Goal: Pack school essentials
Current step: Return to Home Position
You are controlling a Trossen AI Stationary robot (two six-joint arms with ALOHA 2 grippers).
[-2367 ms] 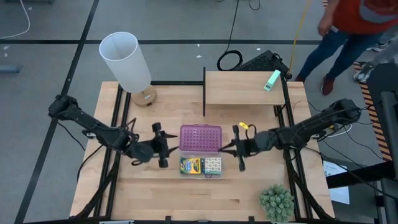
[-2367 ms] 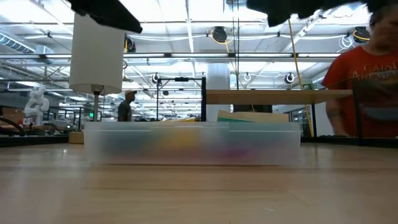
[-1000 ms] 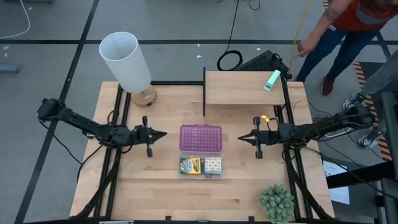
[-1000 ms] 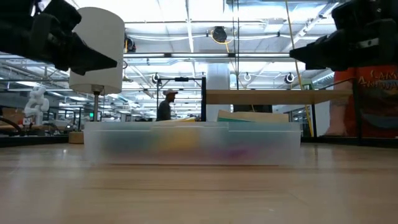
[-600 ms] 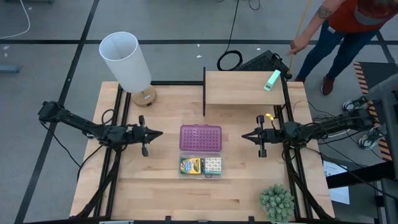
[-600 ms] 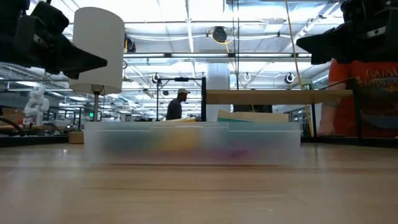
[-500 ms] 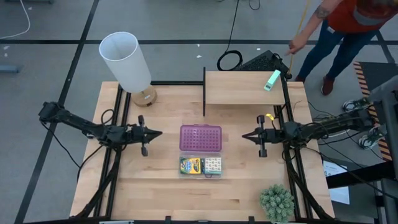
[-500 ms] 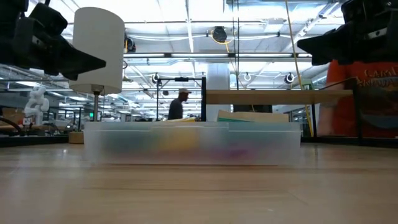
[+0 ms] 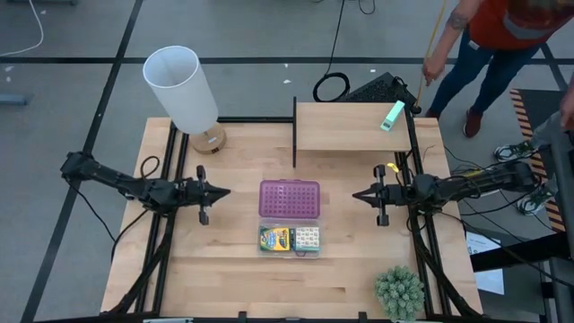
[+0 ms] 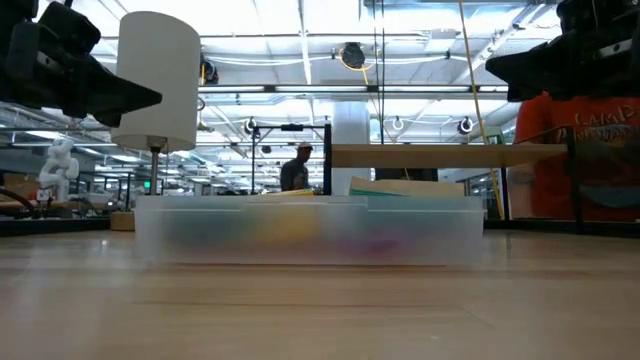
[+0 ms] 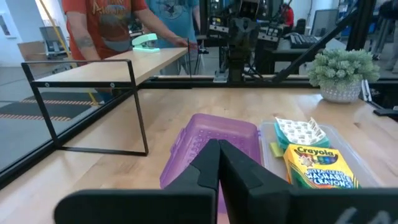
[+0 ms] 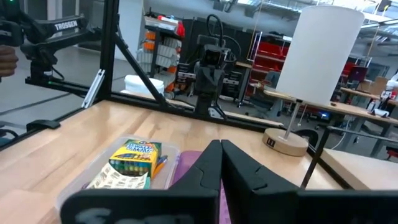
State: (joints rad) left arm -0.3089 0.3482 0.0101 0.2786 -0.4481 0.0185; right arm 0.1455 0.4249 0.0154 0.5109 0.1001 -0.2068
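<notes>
Near the desk's front edge a potted plant sits at the right corner, and behind open wood the yellow-green crayon box and pale patterned pack lie side by side in a clear tray, touching the purple case just beyond. Level with that case, the left pincer and right pincer hover well apart from it on either side, both pressed closed on nothing, bare desk between each and the case. Farther back stand a white lamp at the left corner and a raised shelf bearing a mint-green block.
</notes>
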